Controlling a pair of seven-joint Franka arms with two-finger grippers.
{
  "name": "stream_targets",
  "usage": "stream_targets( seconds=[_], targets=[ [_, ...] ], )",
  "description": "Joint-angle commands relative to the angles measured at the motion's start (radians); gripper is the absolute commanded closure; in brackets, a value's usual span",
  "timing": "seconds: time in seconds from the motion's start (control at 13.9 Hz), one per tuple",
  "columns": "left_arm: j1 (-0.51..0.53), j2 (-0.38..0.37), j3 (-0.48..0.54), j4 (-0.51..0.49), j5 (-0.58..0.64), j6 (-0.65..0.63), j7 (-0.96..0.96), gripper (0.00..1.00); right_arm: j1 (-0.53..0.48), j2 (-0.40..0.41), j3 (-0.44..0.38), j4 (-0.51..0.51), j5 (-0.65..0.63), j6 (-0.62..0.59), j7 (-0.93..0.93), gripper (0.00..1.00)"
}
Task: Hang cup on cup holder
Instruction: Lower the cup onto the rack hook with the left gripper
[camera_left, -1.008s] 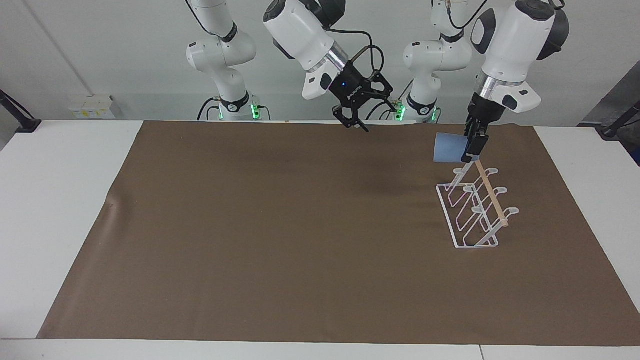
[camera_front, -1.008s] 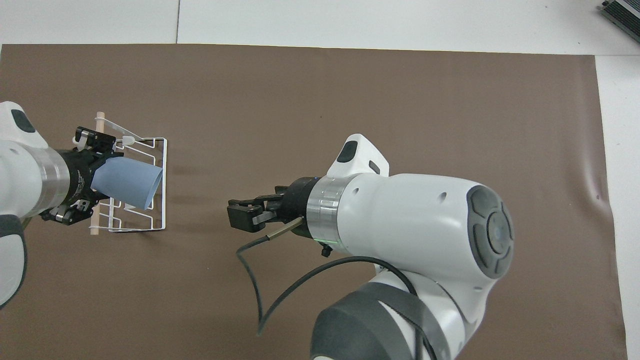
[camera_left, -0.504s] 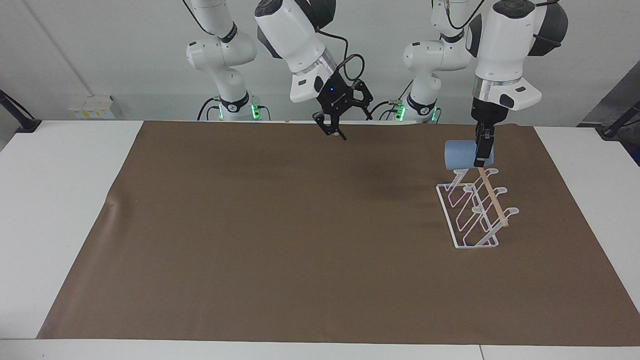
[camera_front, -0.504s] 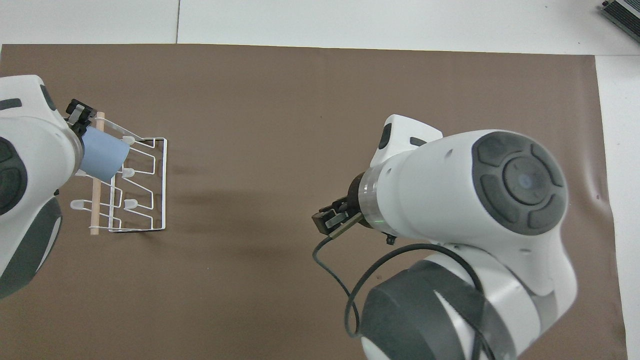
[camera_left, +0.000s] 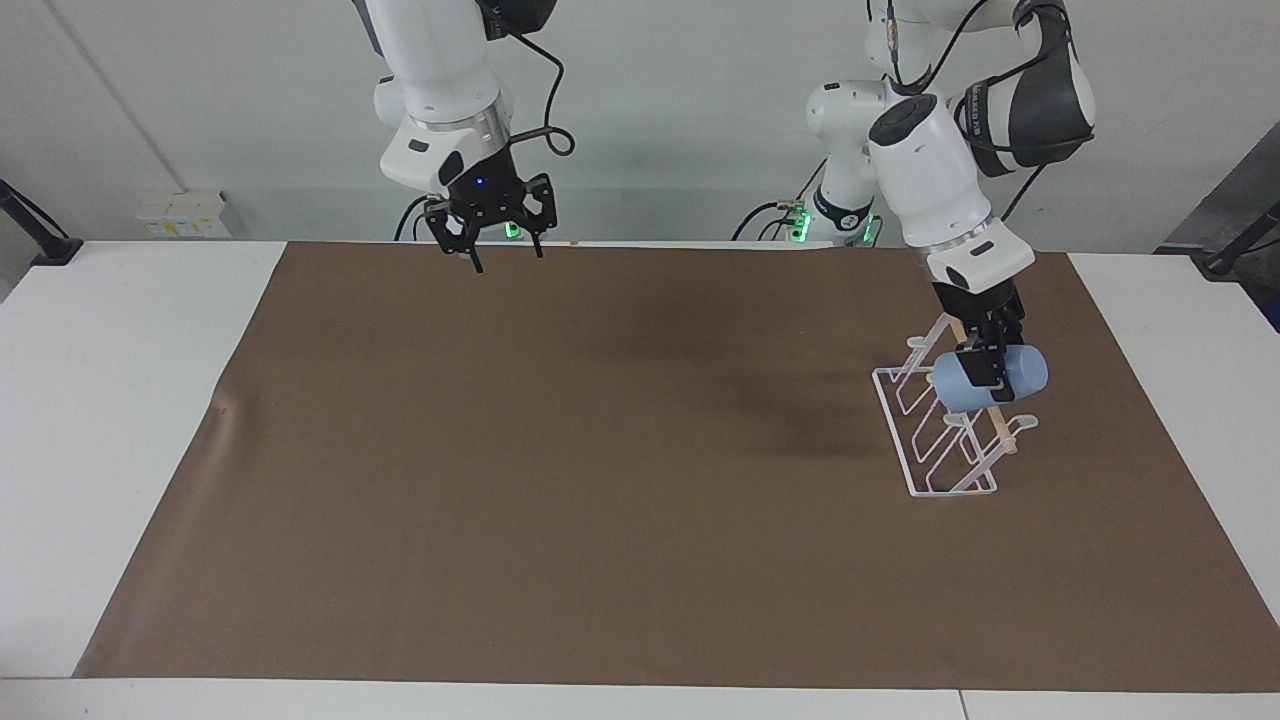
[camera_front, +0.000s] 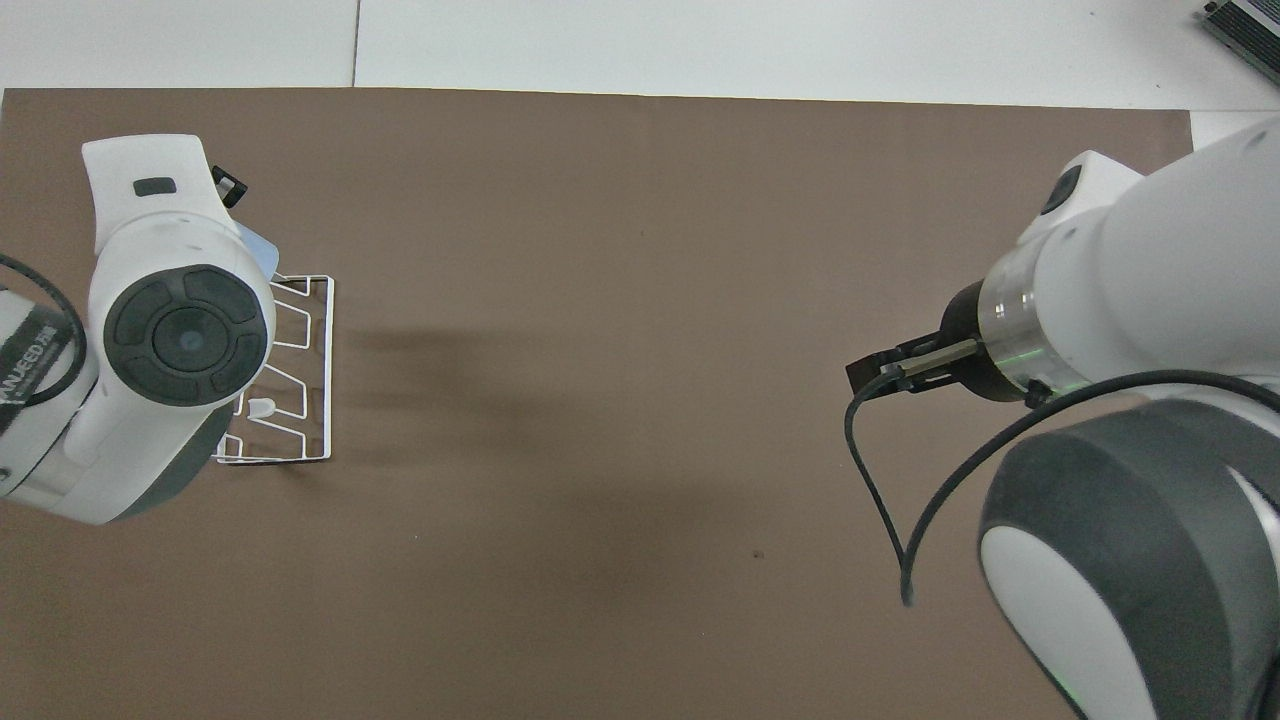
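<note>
While the left gripper clamps the cup, the cup lies on its side over the cup holder.

Its light-blue body sits against the wooden rod along the holder's top, toward the left arm's end of the brown mat. Raised over the mat's edge by the robots, the right gripper moves with its fingers apart, holding nothing.

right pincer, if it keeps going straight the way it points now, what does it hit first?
Likely just the brown mat. The right pincer, empty, points roughly straight down over the mat's edge nearest the robots; nothing shows beneath it. The cup holder is well aside.
</note>
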Motion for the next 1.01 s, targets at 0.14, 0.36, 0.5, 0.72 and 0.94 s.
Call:
stream_targets(
  seconds=[0.14, 0.36, 0.5, 0.72, 0.94],
  targets=[
    [-0.014, 0.036, 0.012, 0.001, 0.113, 0.008, -0.055, 1.00, -0.065, -0.019, 0.018, -0.003, -0.072, -0.037, 0.032, 0.22],
    [-0.016, 0.027, 0.012, -0.027, 0.159, 0.010, -0.054, 1.00, -0.097, -0.026, 0.020, -0.021, -0.061, -0.033, 0.029, 0.20],
    [-0.019, 0.022, 0.011, -0.047, 0.172, 0.016, -0.055, 1.00, -0.102, -0.042, 0.020, -0.050, -0.055, -0.025, 0.030, 0.17],
    [-0.019, 0.018, 0.011, -0.067, 0.173, 0.017, -0.055, 1.00, -0.139, -0.050, 0.020, -0.067, -0.054, -0.027, 0.022, 0.09],
    [-0.020, 0.007, 0.011, -0.096, 0.189, 0.028, -0.055, 1.00, -0.148, -0.050, 0.020, -0.069, -0.054, -0.027, 0.024, 0.00]
  ],
)
